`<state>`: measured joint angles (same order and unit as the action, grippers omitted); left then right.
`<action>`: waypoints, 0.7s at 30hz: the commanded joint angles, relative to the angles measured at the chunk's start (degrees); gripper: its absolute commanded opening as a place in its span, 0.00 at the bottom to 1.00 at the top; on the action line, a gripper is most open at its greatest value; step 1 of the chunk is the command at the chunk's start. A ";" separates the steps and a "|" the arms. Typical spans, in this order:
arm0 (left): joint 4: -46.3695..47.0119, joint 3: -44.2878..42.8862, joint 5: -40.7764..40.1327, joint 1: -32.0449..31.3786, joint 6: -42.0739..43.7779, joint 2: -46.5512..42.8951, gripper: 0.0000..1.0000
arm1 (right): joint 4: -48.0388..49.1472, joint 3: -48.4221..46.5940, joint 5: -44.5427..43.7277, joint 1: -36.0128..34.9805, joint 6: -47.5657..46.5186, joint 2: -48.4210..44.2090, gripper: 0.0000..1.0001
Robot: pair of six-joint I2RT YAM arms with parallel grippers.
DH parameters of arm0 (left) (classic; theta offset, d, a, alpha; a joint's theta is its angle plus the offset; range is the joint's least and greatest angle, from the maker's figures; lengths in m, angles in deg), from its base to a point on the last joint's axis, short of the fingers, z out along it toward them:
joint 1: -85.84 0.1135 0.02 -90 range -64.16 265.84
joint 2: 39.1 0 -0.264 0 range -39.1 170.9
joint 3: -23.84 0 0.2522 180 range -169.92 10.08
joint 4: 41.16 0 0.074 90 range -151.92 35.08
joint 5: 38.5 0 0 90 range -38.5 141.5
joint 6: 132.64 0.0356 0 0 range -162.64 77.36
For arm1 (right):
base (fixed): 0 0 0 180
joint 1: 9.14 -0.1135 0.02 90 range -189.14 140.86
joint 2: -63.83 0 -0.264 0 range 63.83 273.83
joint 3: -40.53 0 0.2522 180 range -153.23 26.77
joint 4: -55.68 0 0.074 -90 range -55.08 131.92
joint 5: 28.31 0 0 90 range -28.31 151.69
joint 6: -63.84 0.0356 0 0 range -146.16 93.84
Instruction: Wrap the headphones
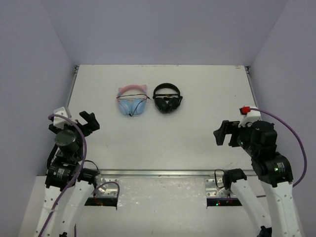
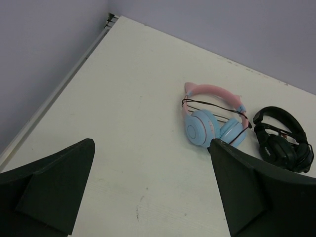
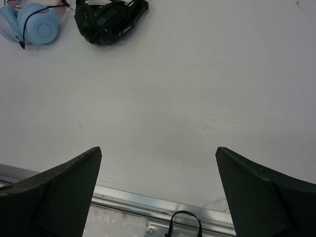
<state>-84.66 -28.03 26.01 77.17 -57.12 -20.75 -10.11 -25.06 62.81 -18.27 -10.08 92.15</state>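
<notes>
The headphones (image 1: pixel 132 101) lie flat at the back middle of the table, with light blue earcups, a pink eared headband and a thin dark cable looped across them. They also show in the left wrist view, the headphones (image 2: pixel 212 123), and at the top left of the right wrist view, the headphones (image 3: pixel 34 24). My left gripper (image 1: pixel 89 122) hovers open near the left edge, well short of them, nothing between its fingers (image 2: pixel 54 187). My right gripper (image 1: pixel 222 132) is open and empty at the right front, its fingers (image 3: pixel 261 197) spread wide.
All-black headphones (image 1: pixel 167 98) lie just right of the blue pair, almost touching; they also show as the black headphones (image 2: pixel 284 140) and the black headphones (image 3: pixel 109 19). A metal rail (image 3: pixel 148 203) runs along the table's near edge. Grey walls enclose the table on three sides.
</notes>
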 commanded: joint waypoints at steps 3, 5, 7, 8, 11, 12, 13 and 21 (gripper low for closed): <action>5.12 0.93 0.79 0.05 -0.81 3.09 1.00 | 5.80 3.22 2.39 -0.10 0.45 0.34 0.99; 5.30 0.67 1.50 0.31 -0.29 4.32 1.00 | 6.76 3.67 2.04 -0.19 0.45 0.69 0.99; 5.04 0.23 1.94 0.40 0.33 4.94 1.00 | 7.64 4.28 2.04 -0.10 0.54 1.30 0.99; 5.39 0.31 2.46 0.49 1.03 5.03 1.00 | 8.25 4.46 1.95 -0.10 0.62 1.56 0.99; 6.88 1.10 6.67 1.45 2.26 5.03 1.00 | 8.79 6.12 1.69 -0.10 1.32 2.53 0.99; 7.58 1.80 7.12 1.89 2.26 5.20 1.00 | 9.14 6.65 1.51 -0.10 1.41 2.53 0.99; 7.59 1.90 7.56 2.51 2.35 5.81 1.00 | 9.23 7.09 0.90 -0.19 1.68 2.45 0.99; 7.41 2.51 10.55 2.60 2.53 3.89 1.00 | 6.68 6.48 -0.86 -0.10 0.45 0.51 0.99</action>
<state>-80.28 -25.84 33.94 79.18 -55.35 -15.48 -4.15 -17.59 63.34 -18.29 -9.29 93.70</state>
